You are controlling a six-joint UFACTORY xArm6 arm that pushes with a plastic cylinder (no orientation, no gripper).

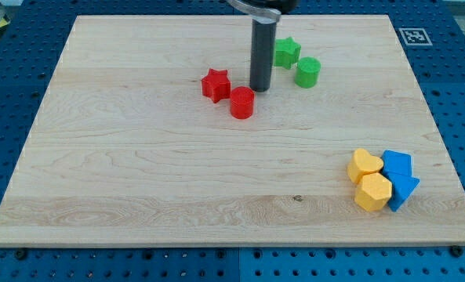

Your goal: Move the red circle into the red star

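The red circle [242,103] is located on the wooden board [138,172], touching or nearly touching the red star [215,84] at its lower right. My tip [260,88] is positioned just beside the circle, toward the view's upper right. No claw is fitted; only a rod is seen. A green star [286,52] and green cylinder [307,72] lie toward the view's right.
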